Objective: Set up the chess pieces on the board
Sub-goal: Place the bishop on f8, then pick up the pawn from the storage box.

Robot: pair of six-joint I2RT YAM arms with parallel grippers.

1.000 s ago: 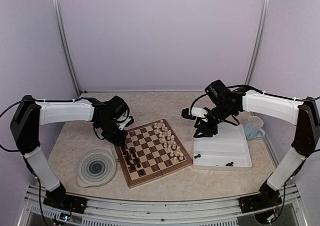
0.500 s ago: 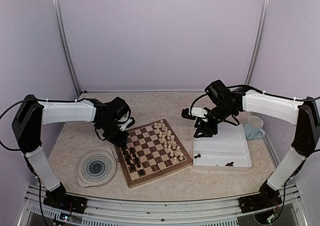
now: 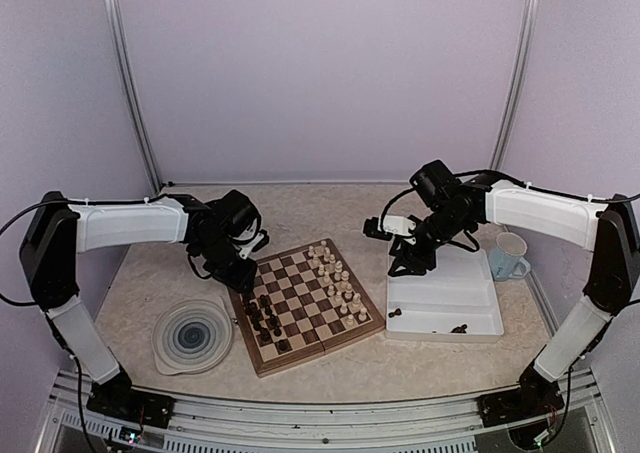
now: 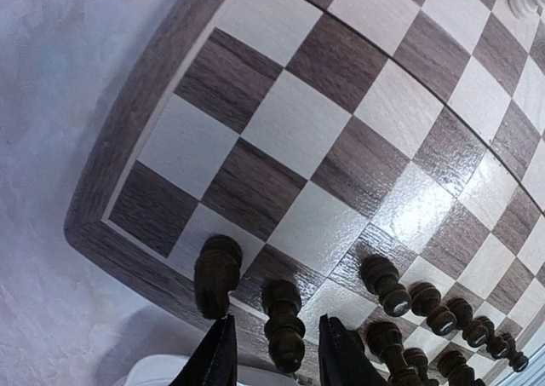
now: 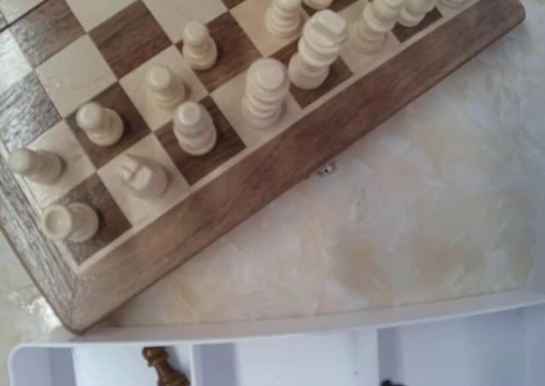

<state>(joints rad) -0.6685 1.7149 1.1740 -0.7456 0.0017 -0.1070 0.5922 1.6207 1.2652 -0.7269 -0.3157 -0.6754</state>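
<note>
**Q:** Pale marbled tabletop (image 3: 320, 208) between lilac walls. What does the left gripper (image 4: 272, 356) show?

**A:** Its fingers (image 4: 220, 360) are slightly parted and straddle one dark piece (image 4: 283, 322) without touching it, a thin gap showing on each side. That piece stands upright on an edge square of the board (image 4: 140, 113), beside a neighbouring dark piece (image 4: 217, 271) nearer the corner.

**Q:** Why parted so little?

**A:** Probably because the square is crowded. A row of dark pieces (image 4: 426, 305) runs along the same edge, and a wider spread could knock one over. The placement looks made, and a straight lift would clear it.

**Q:** And the right gripper (image 3: 405, 263)?

**A:** It hangs over the far end of the white tray (image 3: 470, 293), to the right of the board. Its fingers are apart; whether they are holding anything cannot be told. Its own camera shows no fingers, only the tray's rim and the cream pieces (image 5: 255, 88), ranked in roughly two rows along the board's right side.

**Q:** Containers?

**A:** Tray: a few loose dark pieces (image 3: 459, 328) lie toward its near end, though which compartment is unclear; the dark set is therefore judged incomplete on the board. Round swirl plate (image 3: 160, 338), just beside the board's left edge: no piece seen on it. Pale blue mug (image 3: 510, 256), beside the tray's right wall: contents hidden
</note>
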